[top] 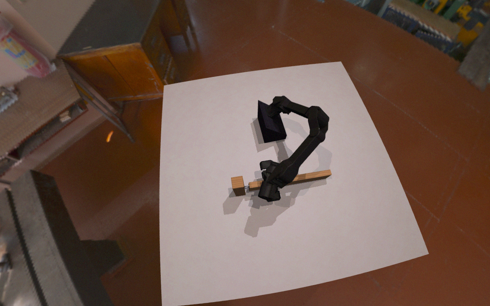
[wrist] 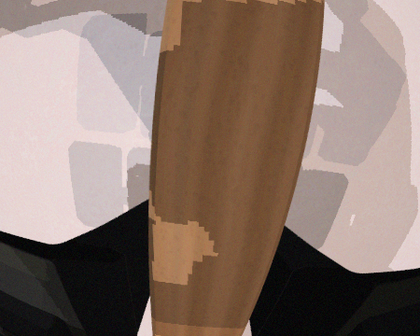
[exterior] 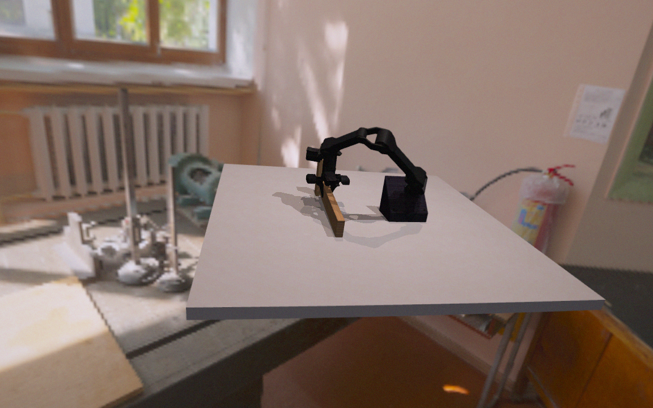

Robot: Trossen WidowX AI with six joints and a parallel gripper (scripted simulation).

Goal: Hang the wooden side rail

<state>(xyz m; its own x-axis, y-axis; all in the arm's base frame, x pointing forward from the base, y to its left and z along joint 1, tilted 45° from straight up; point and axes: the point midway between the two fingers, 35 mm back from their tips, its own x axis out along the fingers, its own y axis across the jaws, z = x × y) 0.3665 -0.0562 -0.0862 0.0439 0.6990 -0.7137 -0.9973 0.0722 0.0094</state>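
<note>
black gripper clamping a wooden rail beside its post

a black jointed robot arm [top: 303, 152] [exterior: 359, 136] is reaching from a dark, wedge-shaped base [top: 271, 127] [exterior: 403, 205] over a pale, flat tabletop [top: 216, 247] [exterior: 369, 273]. its black parallel-jaw gripper [top: 269, 183] [exterior: 326, 187] [wrist: 206, 204] is pointing down and clamping the long, straight, brown wooden side rail [top: 313, 176] [exterior: 334, 210] [wrist: 233, 140], one finger on each side. the rail's far end is lying low at the tabletop; whether it is touching is hard to tell. at its other end, small grey steel hooks [top: 246, 187] are bridging the narrow gap to an upright, blocky wooden headboard post [top: 237, 185] [exterior: 319, 174]. the slot and pins are hiding from view, so whether the hooks are sitting on them cannot be told.
</note>
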